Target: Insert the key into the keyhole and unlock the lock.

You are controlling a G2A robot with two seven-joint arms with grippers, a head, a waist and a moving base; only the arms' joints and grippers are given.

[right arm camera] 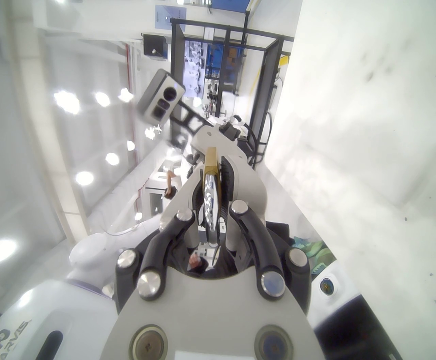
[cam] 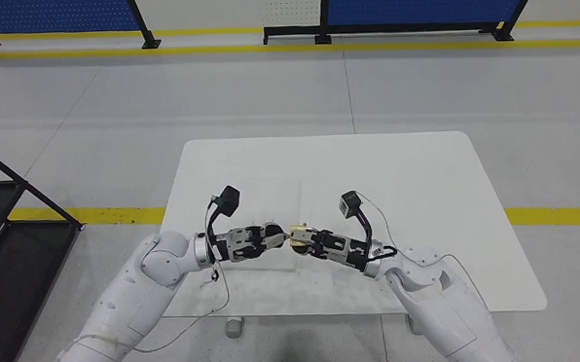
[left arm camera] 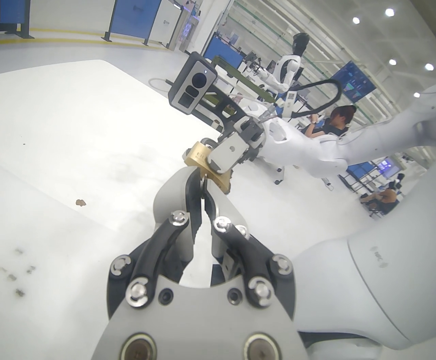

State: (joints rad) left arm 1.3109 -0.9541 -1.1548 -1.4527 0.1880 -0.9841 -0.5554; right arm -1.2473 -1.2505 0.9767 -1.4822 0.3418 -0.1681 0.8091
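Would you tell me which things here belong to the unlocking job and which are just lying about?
Job: padlock, in right gripper; key, in left gripper.
Lying about: brown crumb on table; black rack; blue screens.

Only a sliver of the key [left arm camera: 203, 180] shows between the fingers of the left gripper [left arm camera: 202, 187], so whether it sits in the keyhole cannot be told (the right gripper [left arm camera: 218, 150] covers much of the lock [left arm camera: 197, 157]).
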